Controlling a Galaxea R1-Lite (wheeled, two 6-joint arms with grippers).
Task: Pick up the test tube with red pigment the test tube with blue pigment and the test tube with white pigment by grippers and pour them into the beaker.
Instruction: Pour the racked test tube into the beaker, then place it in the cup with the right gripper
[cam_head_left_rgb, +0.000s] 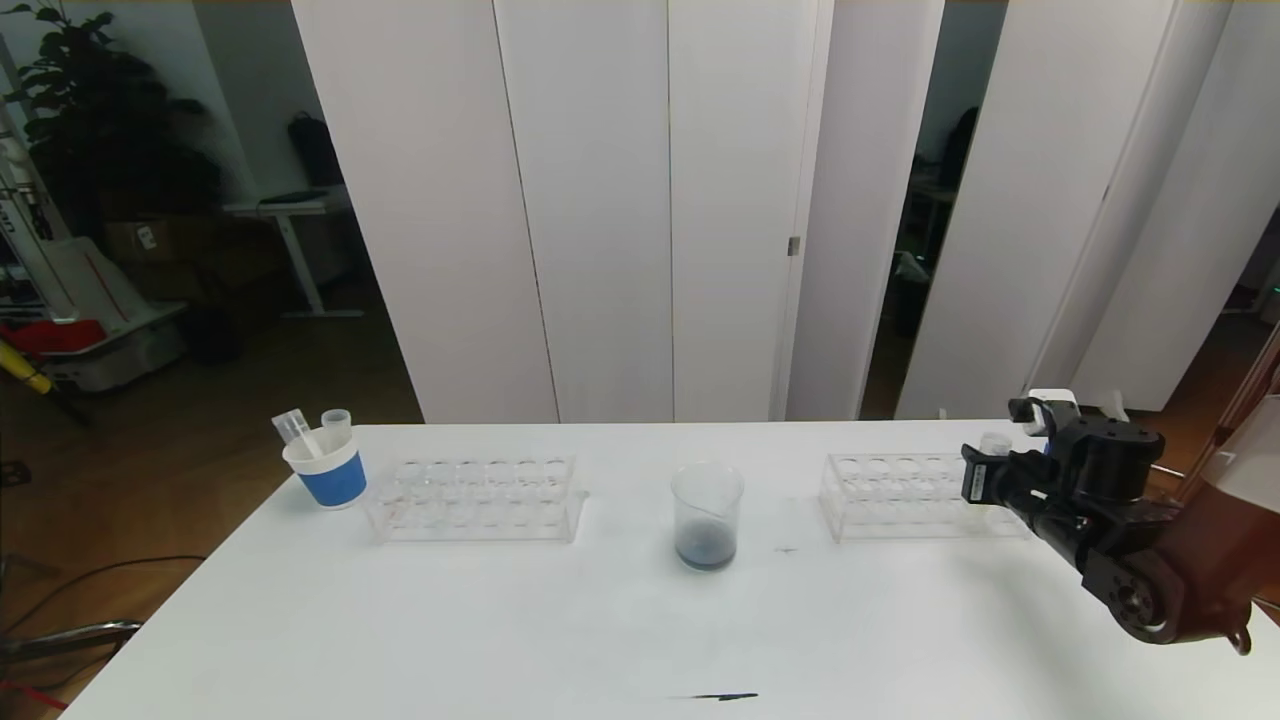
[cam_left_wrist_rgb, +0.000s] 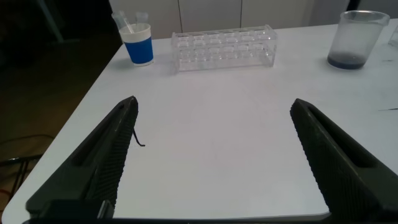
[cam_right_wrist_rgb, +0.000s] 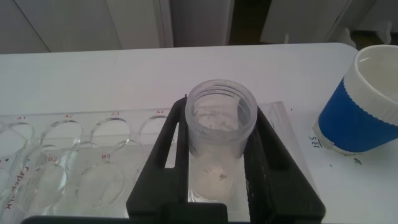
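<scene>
Cup (cam_head_left_rgb: 330, 470) with a blue band stands at my far left on the desk (cam_head_left_rgb: 500, 620), two spent tubes leaning in it, and just beside it an empty clear rack (cam_head_left_rgb: 475, 497). My left claw (cam_left_wrist_rgb: 211, 155) hangs low over the near left part of the desk, fingers wide and holding nothing. At the middle stands the beaker (cam_head_left_rgb: 708, 515), upright, a dark bluish pool at its bottom. Right of it is a second clear rack (cam_head_left_rgb: 905, 495), and my right claw (cam_right_wrist_rgb: 217, 180) sits at that rack's far right end, pinched on the white tube (cam_right_wrist_rgb: 221, 134). The tube stands upright between my fingers, mouth up, cream liquid low inside; I cannot tell whether its foot has left the rack. Another blue-banded cup (cam_right_wrist_rgb: 364, 102) stands just beyond the rack's end. What the next move turns on, I judge: the beaker lies to my left of this claw, well apart across the whole rack, so the tube must rise along its own vertical axis, travel left, then tip. My right arm is plainly the nearer.
</scene>
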